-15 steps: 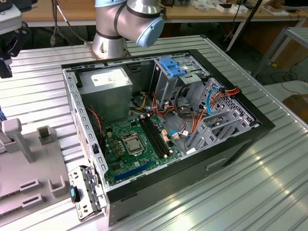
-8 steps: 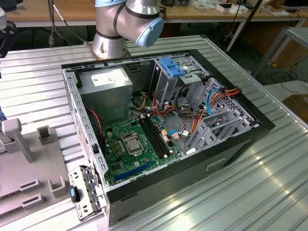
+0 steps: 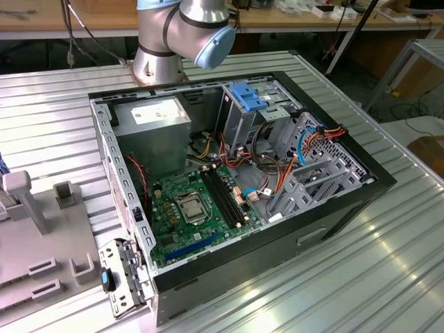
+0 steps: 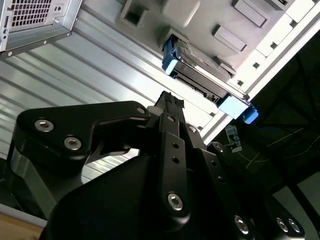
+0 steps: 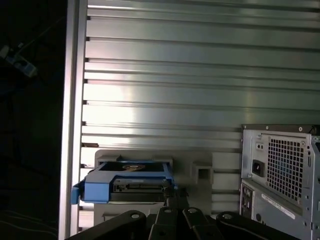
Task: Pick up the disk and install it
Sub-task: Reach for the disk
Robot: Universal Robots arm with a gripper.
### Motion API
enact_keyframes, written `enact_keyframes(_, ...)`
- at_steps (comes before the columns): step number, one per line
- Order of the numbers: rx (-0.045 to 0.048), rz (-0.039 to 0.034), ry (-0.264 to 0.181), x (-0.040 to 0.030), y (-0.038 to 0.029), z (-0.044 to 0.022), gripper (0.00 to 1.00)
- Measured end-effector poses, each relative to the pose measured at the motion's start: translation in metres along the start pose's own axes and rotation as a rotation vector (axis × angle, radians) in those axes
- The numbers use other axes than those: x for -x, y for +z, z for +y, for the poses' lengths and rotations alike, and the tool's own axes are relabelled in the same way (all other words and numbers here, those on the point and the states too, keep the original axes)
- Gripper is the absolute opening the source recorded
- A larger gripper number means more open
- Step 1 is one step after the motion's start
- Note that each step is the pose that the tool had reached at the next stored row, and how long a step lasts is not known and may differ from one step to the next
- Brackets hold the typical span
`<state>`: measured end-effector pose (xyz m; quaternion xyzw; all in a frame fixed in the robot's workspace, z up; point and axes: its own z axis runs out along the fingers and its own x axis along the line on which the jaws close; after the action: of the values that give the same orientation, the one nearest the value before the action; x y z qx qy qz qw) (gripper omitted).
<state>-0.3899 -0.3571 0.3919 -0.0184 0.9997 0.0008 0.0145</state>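
1. A ribbed silver aluminium worktop (image 3: 361, 277) carries everything.
2. An open black and grey desktop computer case (image 3: 229, 260) lies on its side in the middle of the worktop. Its green motherboard, coloured cables and grey drive cages are exposed.
3. The silver and pale-blue robot arm (image 3: 177, 35) rises from the far edge of the worktop, behind the case.
4. A pale grey plastic holder with upright slots (image 3: 41, 243) sits near the worktop's edge, to the exterior view's left of the case.
5. The black metal gripper (image 4: 170, 100) hangs near the holder and points toward it. It carries nothing, and bare worktop shows between it and the holder in the second wrist view. It is fully shut.
6. The flat grey metal disk with bright blue plastic rails (image 5: 127, 180) rests in the holder, close to the worktop's edge (outside the case and apart from it).
7. Progress, as a judgement: early. The disk has not been picked up, and installing it in the case is not yet begun.
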Motion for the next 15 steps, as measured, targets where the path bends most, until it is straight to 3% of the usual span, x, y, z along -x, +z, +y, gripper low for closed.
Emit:
enact_keyframes(5, 0.0001, 0.0000, -0.002, -0.0157, -0.0003, -0.0003, 0.11)
enact_keyframes(15, 0.0001, 0.0002, -0.002, -0.0433, 0.0002, -0.0106, 0.11)
